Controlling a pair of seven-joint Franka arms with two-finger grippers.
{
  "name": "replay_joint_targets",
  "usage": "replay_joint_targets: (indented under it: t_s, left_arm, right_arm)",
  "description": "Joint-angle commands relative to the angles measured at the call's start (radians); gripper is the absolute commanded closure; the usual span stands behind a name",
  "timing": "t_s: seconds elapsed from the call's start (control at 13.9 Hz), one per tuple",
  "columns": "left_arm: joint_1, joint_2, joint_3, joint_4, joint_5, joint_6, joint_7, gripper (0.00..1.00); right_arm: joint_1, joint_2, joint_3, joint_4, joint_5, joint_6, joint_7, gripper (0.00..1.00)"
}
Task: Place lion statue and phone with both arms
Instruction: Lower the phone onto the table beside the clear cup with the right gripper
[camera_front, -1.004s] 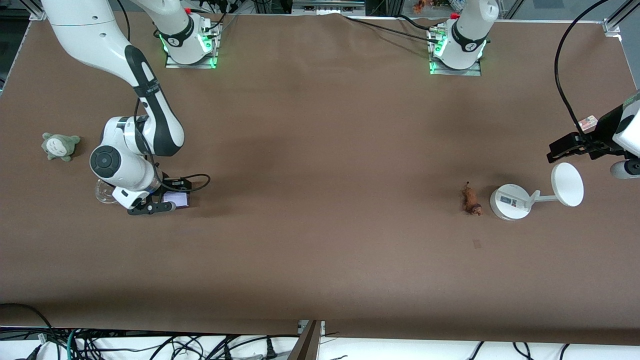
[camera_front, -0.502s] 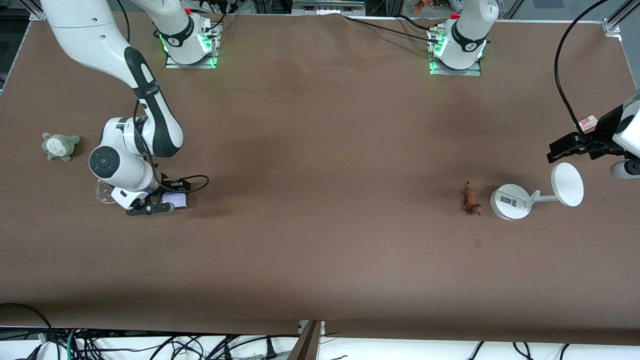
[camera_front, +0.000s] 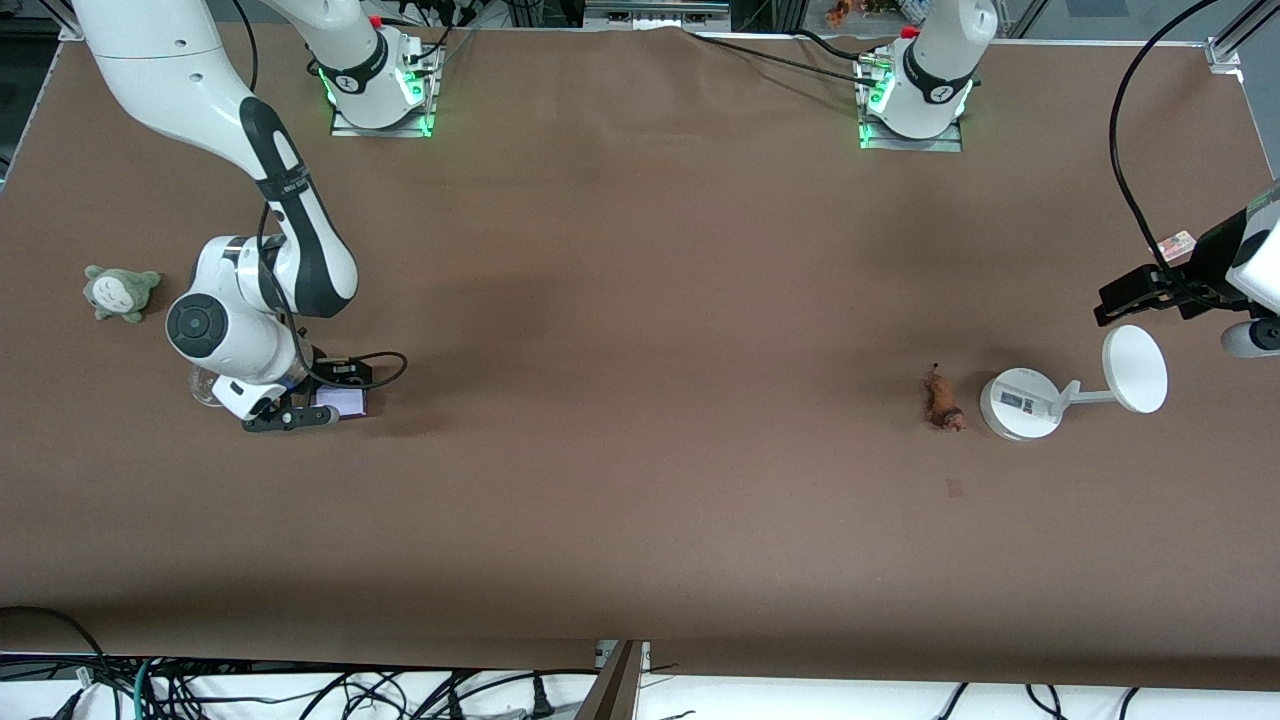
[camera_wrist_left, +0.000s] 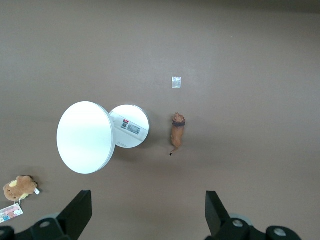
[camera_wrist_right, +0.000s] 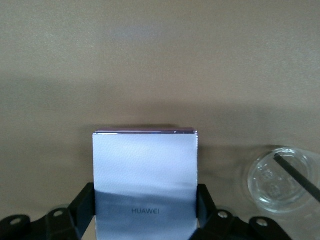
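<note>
The phone (camera_front: 346, 401), a flat lavender-white rectangle with a dark purple edge, sits between the fingers of my right gripper (camera_front: 322, 397) low at the table near the right arm's end. In the right wrist view the phone (camera_wrist_right: 145, 165) fills the gap and both black fingers (camera_wrist_right: 84, 206) press its sides. The lion statue (camera_front: 942, 400), small and orange-brown, lies on the table beside a white stand toward the left arm's end. My left gripper (camera_front: 1130, 295) hangs open and empty high over that end. The left wrist view (camera_wrist_left: 148, 215) shows the lion (camera_wrist_left: 177, 133) below.
The white round-based stand (camera_front: 1018, 403) with a disc (camera_front: 1135, 368) stands beside the lion. A clear round lid (camera_front: 203, 386) lies by the right gripper. A grey-green plush (camera_front: 120, 292) sits near the right arm's end. A brown plush (camera_wrist_left: 19, 187) shows in the left wrist view.
My right arm has shifted slightly toward its own end of the table, and the phone moved with the gripper. The left arm and the lion have not moved.
</note>
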Motion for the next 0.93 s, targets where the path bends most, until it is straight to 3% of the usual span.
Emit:
replay_joint_targets:
  t_s: [0.0, 0.36, 0.65, 0.86]
  left_arm:
    - [0.002, -0.001, 0.001, 0.006, 0.010, -0.012, 0.020, 0.00]
    - [0.003, -0.001, 0.001, 0.006, 0.010, -0.012, 0.022, 0.00]
    - [0.003, -0.001, 0.001, 0.007, 0.008, -0.012, 0.022, 0.00]
    - [0.005, -0.001, 0.001, 0.006, 0.008, -0.012, 0.022, 0.00]
  right_arm:
    - [-0.009, -0.007, 0.007, -0.004, 0.013, 0.011, -0.024, 0.01]
    - [-0.003, -0.021, 0.010, 0.011, 0.012, -0.003, -0.016, 0.01]
    - [0.002, -0.073, 0.017, 0.073, 0.018, -0.163, -0.011, 0.01]
    - [0.005, -0.116, 0.022, 0.180, 0.016, -0.364, 0.011, 0.01]
